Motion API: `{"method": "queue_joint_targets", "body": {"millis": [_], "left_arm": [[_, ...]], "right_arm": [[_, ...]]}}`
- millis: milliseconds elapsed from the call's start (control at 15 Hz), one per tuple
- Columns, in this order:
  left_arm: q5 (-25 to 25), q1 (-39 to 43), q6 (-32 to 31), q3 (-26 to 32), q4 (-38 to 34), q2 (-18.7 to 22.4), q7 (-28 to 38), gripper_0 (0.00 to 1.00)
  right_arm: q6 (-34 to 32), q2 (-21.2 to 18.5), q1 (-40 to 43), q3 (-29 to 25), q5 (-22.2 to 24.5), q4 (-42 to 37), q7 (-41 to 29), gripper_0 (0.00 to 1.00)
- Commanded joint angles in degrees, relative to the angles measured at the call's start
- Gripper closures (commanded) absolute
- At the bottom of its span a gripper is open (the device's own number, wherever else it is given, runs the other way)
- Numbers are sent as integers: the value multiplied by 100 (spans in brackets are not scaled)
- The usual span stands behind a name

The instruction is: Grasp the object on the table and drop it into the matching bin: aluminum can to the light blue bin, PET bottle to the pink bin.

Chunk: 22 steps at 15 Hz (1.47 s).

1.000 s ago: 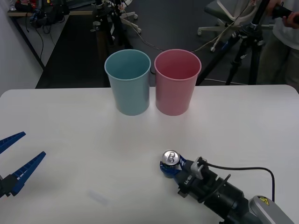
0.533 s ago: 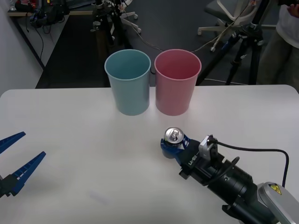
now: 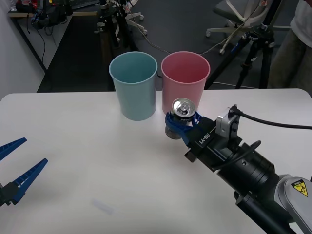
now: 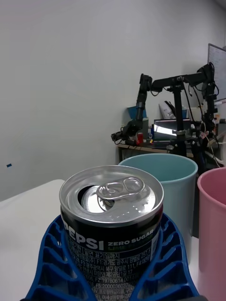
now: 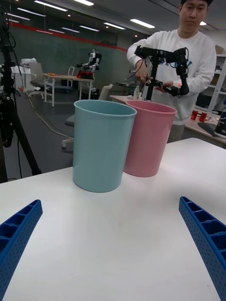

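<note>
**Can held up in front of the bins**

The right gripper (image 3: 179, 125) is closed on the aluminum can (image 3: 182, 108), upright above the table (image 3: 73, 146), before the pink bin (image 3: 185, 73), near the light blue bin (image 3: 133, 73). The left gripper (image 3: 17, 168) rests open at the table's left edge.

Right end effector (image 3: 179, 124): raised mid-scene, arm stretched forward from the near right — blue fingers clamped on the aluminum can (image 3: 181, 113).
Left end effector (image 3: 15, 168): near left — fingers spread wide.
</note>
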Motion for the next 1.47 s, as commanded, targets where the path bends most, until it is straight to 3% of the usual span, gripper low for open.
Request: {"method": "queue_joint_targets", "body": {"millis": [67,467,1000,1133,1467], "left_arm": [[0,0,0,0,0,0,0,0],[0,0,0,0,0,0,0,0],[0,0,0,0,0,0,0,0],[0,0,0,0,0,0,0,0],[0,0,0,0,0,0,0,0]], "right_arm": [[262,11,-279,-13,662,-235,-816,100],[490,415,-1298,-75,2280,11,-2539,100],[508,1461,-3012,-435,4213,1812,-3927,100],[631,1619,-3434,-470,4415,2313,-4033,100],[947,1804,-4330,-462,4424,3491,-4059,100]]}}
